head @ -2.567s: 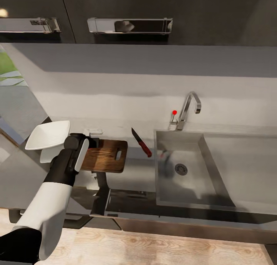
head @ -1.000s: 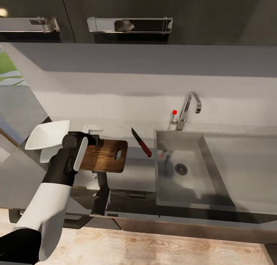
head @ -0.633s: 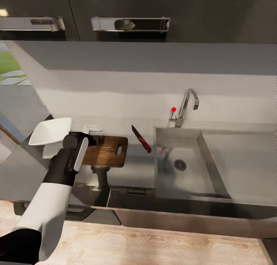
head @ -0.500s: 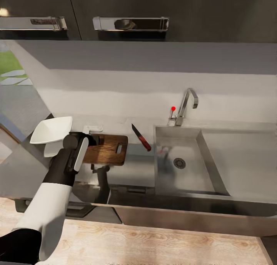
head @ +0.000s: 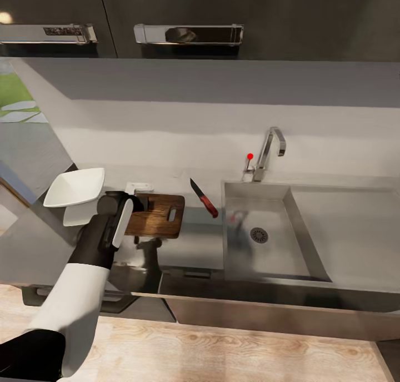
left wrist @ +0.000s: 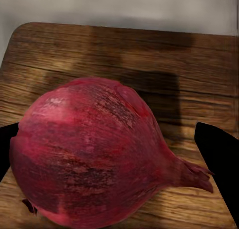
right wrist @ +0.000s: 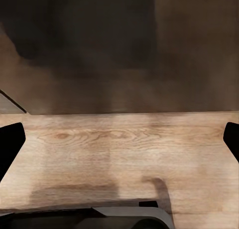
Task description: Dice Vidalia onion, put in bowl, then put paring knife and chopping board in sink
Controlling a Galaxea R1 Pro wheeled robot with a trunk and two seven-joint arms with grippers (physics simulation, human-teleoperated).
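1. My left gripper (left wrist: 119, 154) sits over the chopping board (head: 157, 214), and its wrist camera shows the Vidalia onion (left wrist: 94, 154) lying between the two dark fingers (left wrist: 219, 159) on the wood. I judge it is set here so that dicing can start.
2. The fingers stand apart at either side of the bulb; one looks clear of it, so I read the grip as open, not clamping.
3. The paring knife (head: 204, 198) lies on the countertop (head: 194, 249) between board and sink (head: 266, 243), near for the next pick.
4. The bowl (head: 74, 186) waits just beside the board.
5. From the head camera my own wrist hides the onion.
6. My right gripper's (right wrist: 119, 139) finger tips are spread wide over wooden floor (right wrist: 124, 149), holding nothing.
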